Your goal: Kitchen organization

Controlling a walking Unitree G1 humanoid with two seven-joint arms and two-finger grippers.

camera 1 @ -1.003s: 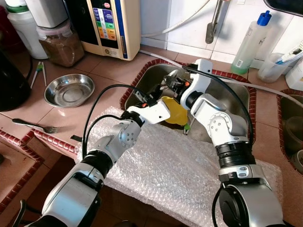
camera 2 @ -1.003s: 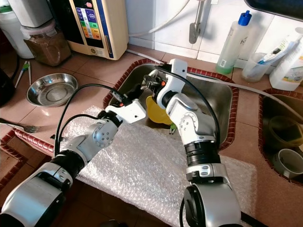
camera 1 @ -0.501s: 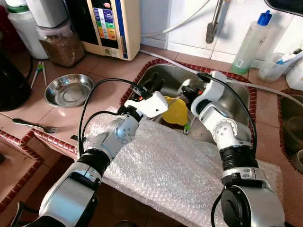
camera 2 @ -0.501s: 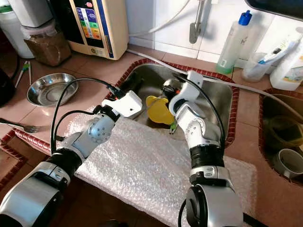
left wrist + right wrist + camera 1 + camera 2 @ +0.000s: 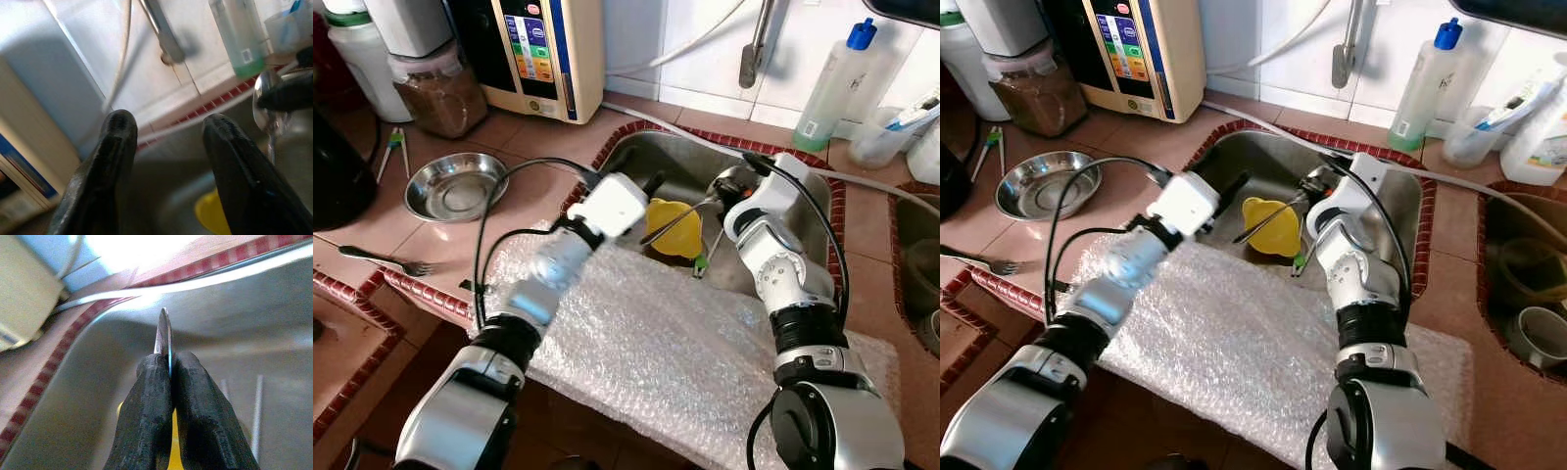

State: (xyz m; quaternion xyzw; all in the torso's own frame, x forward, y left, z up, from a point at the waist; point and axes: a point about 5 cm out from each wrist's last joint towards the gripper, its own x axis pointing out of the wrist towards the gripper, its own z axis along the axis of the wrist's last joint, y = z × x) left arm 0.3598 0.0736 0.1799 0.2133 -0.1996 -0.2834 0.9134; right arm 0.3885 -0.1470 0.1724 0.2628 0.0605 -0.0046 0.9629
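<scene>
right gripper pinches a metal spoon by its bowl edge above the sink; thin, stiff, probably slippery. left gripper, fingers spread, holds nothing, near the yellow funnel.

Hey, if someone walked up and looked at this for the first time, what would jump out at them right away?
Probably the bright yellow funnel lying in the steel sink, between the two silver arms. Over it, the right gripper is clamped on the bowl end of a metal spoon whose handle slants across the funnel, while the left gripper hangs open at the sink's left edge. A sheet of bubble wrap covers the counter in front.
</scene>
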